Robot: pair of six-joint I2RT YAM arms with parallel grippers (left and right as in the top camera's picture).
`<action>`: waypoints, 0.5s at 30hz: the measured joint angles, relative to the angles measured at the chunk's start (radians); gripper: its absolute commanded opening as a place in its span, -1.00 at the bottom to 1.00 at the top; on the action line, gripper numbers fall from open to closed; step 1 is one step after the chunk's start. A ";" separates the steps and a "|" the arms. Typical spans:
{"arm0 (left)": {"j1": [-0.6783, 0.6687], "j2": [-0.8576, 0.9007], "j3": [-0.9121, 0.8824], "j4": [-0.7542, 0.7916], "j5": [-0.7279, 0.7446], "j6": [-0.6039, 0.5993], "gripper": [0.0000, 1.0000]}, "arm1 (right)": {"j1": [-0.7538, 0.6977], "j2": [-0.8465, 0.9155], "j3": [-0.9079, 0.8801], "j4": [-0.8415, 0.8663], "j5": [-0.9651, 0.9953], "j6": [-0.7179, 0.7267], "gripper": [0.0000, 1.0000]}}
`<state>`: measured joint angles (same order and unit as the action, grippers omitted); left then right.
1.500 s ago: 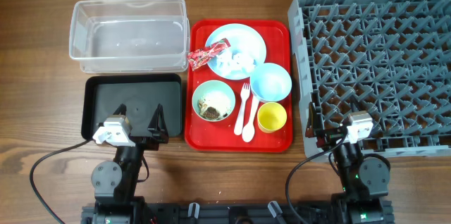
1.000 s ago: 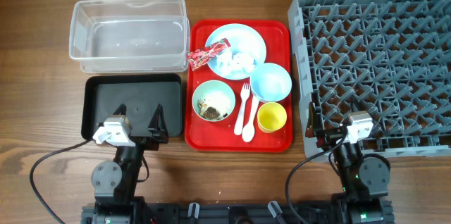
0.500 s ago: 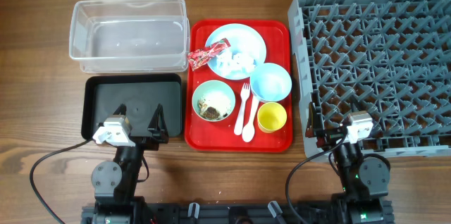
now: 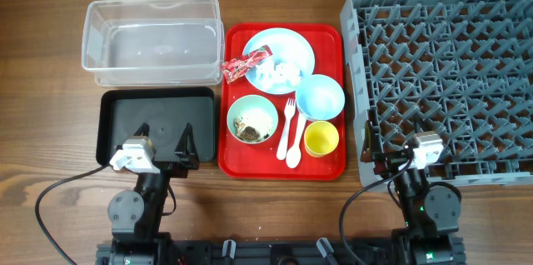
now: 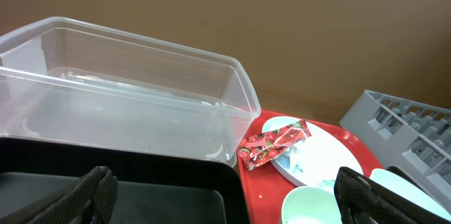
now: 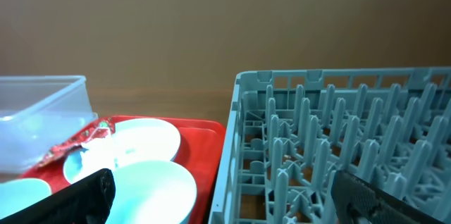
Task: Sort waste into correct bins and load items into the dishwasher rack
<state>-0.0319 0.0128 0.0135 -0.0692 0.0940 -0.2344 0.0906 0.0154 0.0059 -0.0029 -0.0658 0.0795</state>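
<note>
While both arms are sitting at the near edge of the worktop, the left pincer is hanging spread over the near end of the black tray, gripping nothing. The right pincer is likewise gaping wide, empty, at the near left corner of the dishwasher rack. Between them, 1 red tray is carrying, nearest first, the yellow cup, the spoon and fork lying side by side, the pale green bowl holding the food scraps, and the small blue bowl. Behind these, the blue plate is bearing the tissue, with the red wrapper lying across its left rim. Beyond the black tray, the clear tub is standing farthest left.
</note>
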 measured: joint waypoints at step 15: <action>-0.001 0.524 0.422 -0.362 0.003 -0.082 1.00 | 0.000 0.378 0.496 -0.528 0.018 0.055 0.99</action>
<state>-0.0326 0.5365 0.4351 -0.4313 0.0967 -0.3168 0.0906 0.3939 0.5014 -0.5308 -0.0475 0.1345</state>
